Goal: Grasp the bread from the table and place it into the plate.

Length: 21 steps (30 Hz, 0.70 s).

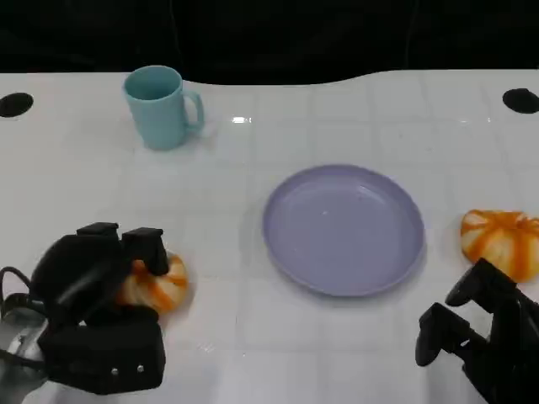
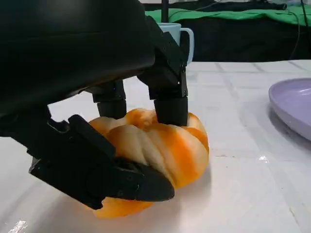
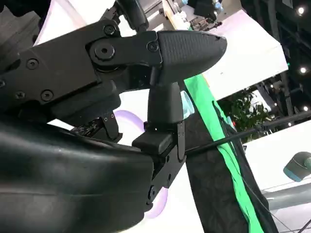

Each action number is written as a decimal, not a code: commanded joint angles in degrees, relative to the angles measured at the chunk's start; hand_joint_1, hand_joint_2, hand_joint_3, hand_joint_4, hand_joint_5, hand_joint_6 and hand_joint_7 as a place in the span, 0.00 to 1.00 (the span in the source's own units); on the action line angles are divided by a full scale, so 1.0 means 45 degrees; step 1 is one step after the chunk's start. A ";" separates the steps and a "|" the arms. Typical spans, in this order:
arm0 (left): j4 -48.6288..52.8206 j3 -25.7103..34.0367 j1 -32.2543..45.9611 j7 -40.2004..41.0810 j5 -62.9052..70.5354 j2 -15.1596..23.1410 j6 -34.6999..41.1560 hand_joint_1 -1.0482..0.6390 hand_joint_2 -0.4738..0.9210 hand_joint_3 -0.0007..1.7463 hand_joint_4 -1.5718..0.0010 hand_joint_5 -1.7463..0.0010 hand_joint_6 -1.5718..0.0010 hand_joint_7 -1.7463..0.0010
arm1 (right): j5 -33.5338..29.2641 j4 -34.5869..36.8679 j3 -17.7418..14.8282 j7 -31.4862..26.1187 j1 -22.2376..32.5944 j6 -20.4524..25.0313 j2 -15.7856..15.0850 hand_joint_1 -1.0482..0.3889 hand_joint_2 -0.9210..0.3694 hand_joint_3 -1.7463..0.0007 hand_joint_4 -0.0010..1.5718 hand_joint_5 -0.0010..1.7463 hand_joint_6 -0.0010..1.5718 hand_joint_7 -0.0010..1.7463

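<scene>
An orange-and-white twisted bread (image 1: 162,286) lies on the white table at the lower left. My left hand (image 1: 93,295) is closed around it. In the left wrist view, fingers (image 2: 170,99) press on the top of the bread (image 2: 160,145) and the thumb lies against its near side; the bread still rests on the table. The lilac plate (image 1: 286,252) sits in the middle, bare, and its rim (image 2: 291,107) appears to the bread's right. My right hand (image 1: 484,337) hovers at the lower right with its fingers apart, holding nothing.
A second orange-and-white bread (image 1: 503,241) lies at the right edge, just beyond my right hand. A light blue mug (image 1: 160,107) stands at the back left. Black round holes (image 1: 15,104) mark the table's far corners.
</scene>
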 commanded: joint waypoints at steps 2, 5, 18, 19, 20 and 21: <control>-0.0275 0.0556 -0.0072 -0.0740 -0.1034 -0.0085 0.0084 0.51 0.81 0.55 0.45 0.00 0.56 0.00 | 0.0008 0.0107 -0.0078 -0.0009 -0.0056 -0.0097 -0.0140 0.33 0.00 0.78 0.47 1.00 0.35 0.93; -0.0603 0.0708 -0.0038 -0.1048 -0.1264 -0.0182 0.0366 0.51 0.79 0.57 0.45 0.00 0.57 0.00 | -0.0010 0.0315 -0.0105 0.0154 -0.0125 -0.0298 -0.0138 0.33 0.00 0.78 0.47 1.00 0.35 0.93; -0.2765 0.1188 0.0294 -0.2146 -0.1857 -0.0618 0.1498 0.50 0.71 0.69 0.47 0.00 0.55 0.00 | -0.0095 0.0478 -0.0142 0.0225 -0.0177 -0.0362 -0.0223 0.32 0.00 0.77 0.48 1.00 0.36 0.93; -0.2820 0.1204 0.0310 -0.2181 -0.1856 -0.0630 0.1535 0.49 0.71 0.69 0.47 0.00 0.55 0.00 | -0.0096 0.0480 -0.0142 0.0225 -0.0180 -0.0361 -0.0222 0.32 0.00 0.77 0.48 1.00 0.36 0.93; -0.2858 0.1216 0.0325 -0.2206 -0.1854 -0.0635 0.1564 0.49 0.71 0.69 0.47 0.00 0.55 0.00 | -0.0097 0.0481 -0.0143 0.0226 -0.0180 -0.0362 -0.0221 0.32 0.00 0.77 0.48 1.00 0.36 0.93; -0.2892 0.1224 0.0338 -0.2227 -0.1854 -0.0637 0.1590 0.49 0.71 0.69 0.47 0.00 0.55 0.00 | -0.0097 0.0482 -0.0143 0.0227 -0.0181 -0.0362 -0.0221 0.32 0.00 0.77 0.48 1.00 0.36 0.93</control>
